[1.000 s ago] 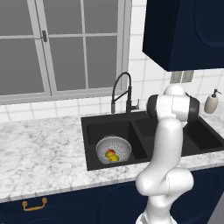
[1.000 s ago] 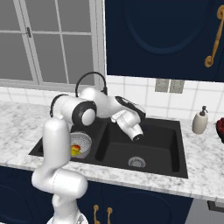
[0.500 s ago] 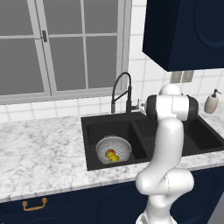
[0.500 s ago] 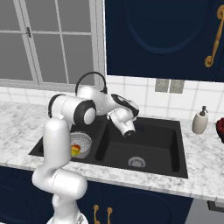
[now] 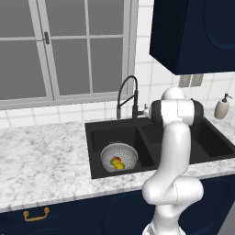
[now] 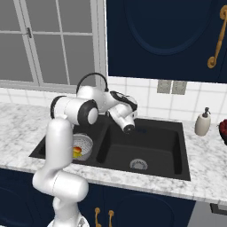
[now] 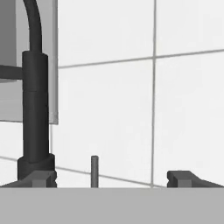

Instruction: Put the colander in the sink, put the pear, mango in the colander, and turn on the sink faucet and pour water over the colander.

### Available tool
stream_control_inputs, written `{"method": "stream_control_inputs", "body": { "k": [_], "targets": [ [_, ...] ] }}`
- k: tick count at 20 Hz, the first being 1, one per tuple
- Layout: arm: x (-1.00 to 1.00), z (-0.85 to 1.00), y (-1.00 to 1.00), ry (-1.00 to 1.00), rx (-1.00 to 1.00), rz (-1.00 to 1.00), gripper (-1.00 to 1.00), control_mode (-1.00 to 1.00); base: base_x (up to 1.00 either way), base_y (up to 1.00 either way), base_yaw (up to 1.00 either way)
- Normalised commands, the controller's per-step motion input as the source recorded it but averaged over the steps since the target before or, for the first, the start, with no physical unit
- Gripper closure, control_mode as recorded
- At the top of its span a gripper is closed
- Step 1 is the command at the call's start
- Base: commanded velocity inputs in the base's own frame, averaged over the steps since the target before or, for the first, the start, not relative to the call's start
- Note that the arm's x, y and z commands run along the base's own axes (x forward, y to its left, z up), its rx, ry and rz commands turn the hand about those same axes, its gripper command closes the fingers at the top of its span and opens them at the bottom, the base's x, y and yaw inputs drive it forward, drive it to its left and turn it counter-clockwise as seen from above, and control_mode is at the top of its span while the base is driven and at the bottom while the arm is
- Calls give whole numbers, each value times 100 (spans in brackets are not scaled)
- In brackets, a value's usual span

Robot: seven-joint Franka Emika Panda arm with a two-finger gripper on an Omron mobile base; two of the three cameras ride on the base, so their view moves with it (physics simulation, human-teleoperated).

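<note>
The silver colander [image 5: 119, 156] sits in the left basin of the black sink [image 5: 209, 147], with the pear and mango [image 5: 117, 163] lying inside it. In the right base view the arm partly hides the colander [image 6: 84, 144]. The black gooseneck sink faucet [image 5: 128, 95] stands behind the divider between the basins. My gripper [image 6: 131, 129] hovers open over the sink's back edge, just right of the faucet base. In the hand view the gripper [image 7: 111, 178] faces the tiled wall, with the faucet's column [image 7: 35, 109] by the left fingertip and a thin upright lever [image 7: 94, 170] between the fingertips. Nothing is held.
A beige soap dispenser [image 6: 202, 123] stands on the marble counter right of the sink. A dark red object [image 6: 223, 131] shows at the far right edge. Dark blue wall cabinets [image 6: 168, 35] hang above, and a window [image 5: 69, 50] is behind the faucet.
The hand has drawn back from over the right basin toward the faucet and the wall. The jaws stay open. The colander and fruit have not moved.
</note>
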Motion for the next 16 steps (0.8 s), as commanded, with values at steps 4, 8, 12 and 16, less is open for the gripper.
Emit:
{"method": "stream_control_inputs", "body": {
  "k": [4, 8, 12, 16],
  "targets": [
    [42, -35, 2, 0, -3, -2, -100, -100, 0, 0, 0],
    [46, -32, 0, 0, 0, 0, -100, -100, 0, 0, 0],
    [44, -24, 0, 0, 0, 0, -100, -100, 0, 0, 0],
    [40, -15, 0, 0, 0, 0, -100, -100, 0, 0, 0]
  ]
}}
